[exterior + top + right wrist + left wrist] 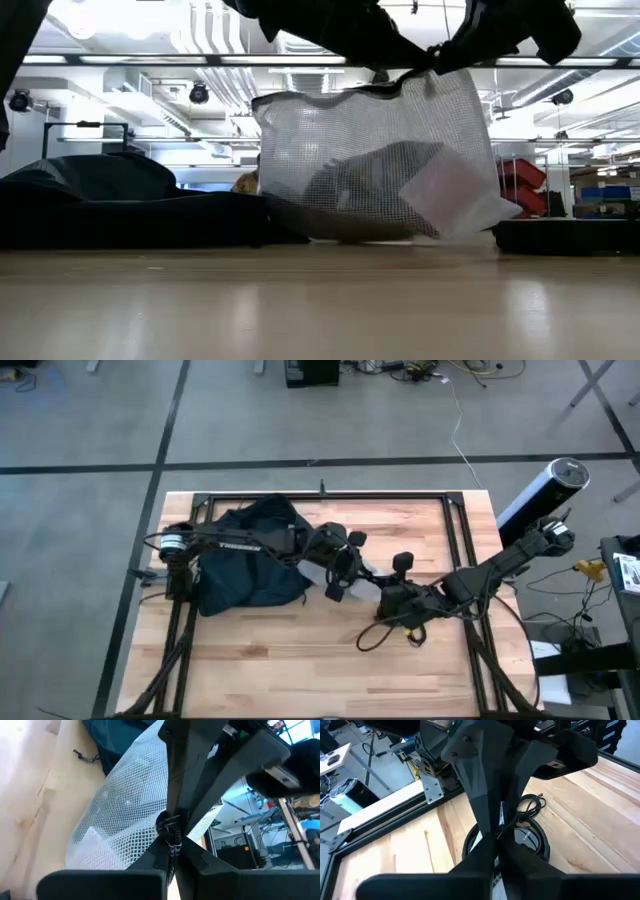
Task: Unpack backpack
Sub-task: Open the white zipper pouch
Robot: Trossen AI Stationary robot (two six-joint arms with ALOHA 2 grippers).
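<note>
The backpack (245, 555) lies slumped on the table (300, 660), under the left arm. Just beside the backpack, both grippers hold a white mesh pouch (385, 160) lifted, its underside at the tabletop. The left gripper (497, 827) and the right gripper (170, 827) are each pinched closed on its top edge. Judgement: carry it level away from the backpack, clear of the headphones (530, 837), and lower it fully before letting go.

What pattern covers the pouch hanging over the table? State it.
White see-through mesh pouch, a fine net grid; clearest in the low view.
</note>
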